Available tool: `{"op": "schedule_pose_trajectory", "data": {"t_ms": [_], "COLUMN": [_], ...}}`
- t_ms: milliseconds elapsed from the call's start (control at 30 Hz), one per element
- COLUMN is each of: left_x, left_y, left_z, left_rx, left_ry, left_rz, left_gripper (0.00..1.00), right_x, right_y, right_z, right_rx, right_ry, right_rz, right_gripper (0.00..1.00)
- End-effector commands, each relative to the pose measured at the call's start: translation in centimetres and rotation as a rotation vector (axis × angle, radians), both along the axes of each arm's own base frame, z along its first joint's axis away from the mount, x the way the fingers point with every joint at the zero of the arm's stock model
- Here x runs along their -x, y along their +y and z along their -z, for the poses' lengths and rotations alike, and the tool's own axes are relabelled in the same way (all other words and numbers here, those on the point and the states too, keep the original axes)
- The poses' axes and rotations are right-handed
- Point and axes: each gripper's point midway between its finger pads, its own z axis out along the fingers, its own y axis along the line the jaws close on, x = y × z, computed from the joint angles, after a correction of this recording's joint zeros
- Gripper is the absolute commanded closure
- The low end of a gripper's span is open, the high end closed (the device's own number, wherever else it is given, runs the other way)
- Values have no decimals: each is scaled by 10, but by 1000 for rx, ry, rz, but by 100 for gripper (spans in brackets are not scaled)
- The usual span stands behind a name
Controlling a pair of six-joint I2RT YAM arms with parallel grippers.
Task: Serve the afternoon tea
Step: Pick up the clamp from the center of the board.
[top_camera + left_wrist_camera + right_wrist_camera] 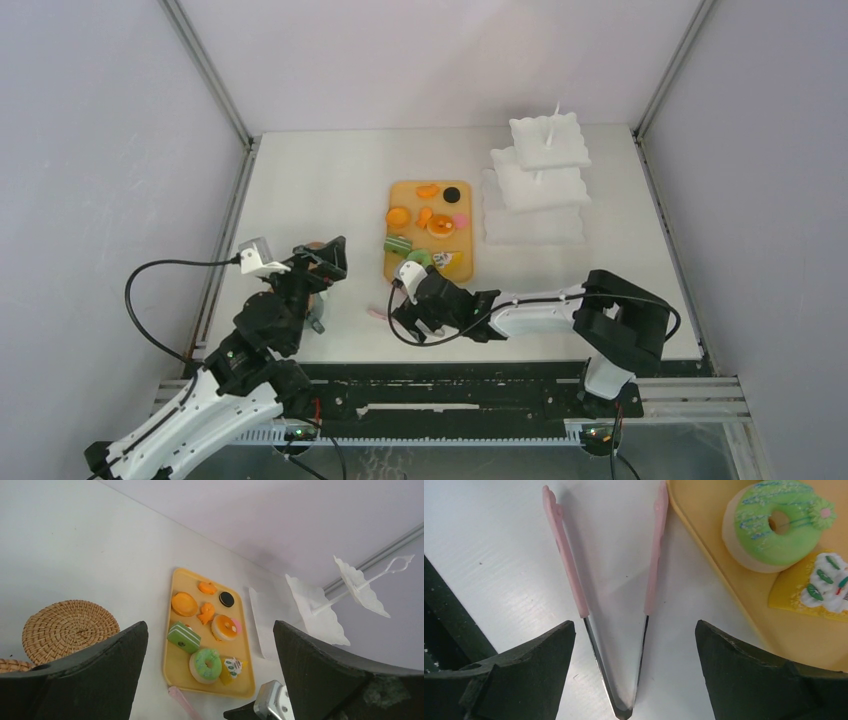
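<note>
right claw spread wide over the pink tongs lying on the desk by the near-left corner of the board, pastries all on that board mid-desk, left claw gaping empty by the coaster near the left edge

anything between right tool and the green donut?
Only the pink tongs: they lie flat on the table under the open right tool, one arm alongside the edge of the yellow tray. The green donut sits just inside that edge. Nothing taller intervenes.
</note>
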Motion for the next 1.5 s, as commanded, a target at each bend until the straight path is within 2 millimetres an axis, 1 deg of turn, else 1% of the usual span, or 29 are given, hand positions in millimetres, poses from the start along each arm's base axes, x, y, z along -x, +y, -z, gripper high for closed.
{"op": "schedule_pose_trajectory", "data": {"t_ms": [0, 200, 433, 533, 633, 667, 700, 833, 900, 933, 1200, 1400, 1467], "left_x": [-1, -1, -3, -3, -3, -3, -3, -2, -1, 0, 6, 11, 13], "left_y": [5, 5, 4, 4, 5, 4, 5, 6, 7, 8, 5, 3, 3], "left_z": [-2, 0, 8, 9, 9, 9, 9, 8, 8, 7, 7, 9, 10], "left_rx": [57, 71, 76, 75, 74, 74, 74, 78, 78, 81, 103, 121, 131], "left_ry": [-23, -27, -17, -16, -16, -16, -16, -14, -10, -9, 17, 40, 40], "left_rz": [-32, -33, -37, -40, -41, -41, -41, -44, -44, -44, -6, 24, 31], "left_gripper": [0, 0, 0, 0, 0, 0, 0, 0, 0, 0, 0, 0, 0], "right_x": [-2, -1, 1, 2, 3, 3, 4, 7, 8, 9, 13, 20, 23], "right_y": [13, 15, 15, 14, 13, 13, 13, 11, 11, 12, 13, 11, 10], "right_z": [-1, 9, 21, 28, 33, 33, 33, 36, 36, 35, 25, 16, 14], "right_rx": [-40, -35, -43, -37, -35, -38, -40, -32, -31, -33, -34, -32, -26], "right_ry": [-12, 10, 76, 108, 147, 155, 162, 178, 180, 179, 162, 163, 162], "right_rz": [3, -4, -23, -24, -26, -26, -25, -16, -12, -11, 16, 29, 38], "right_gripper": [3, 5, 10, 15, 24, 29, 32, 37, 44, 45, 49, 61, 61]}}
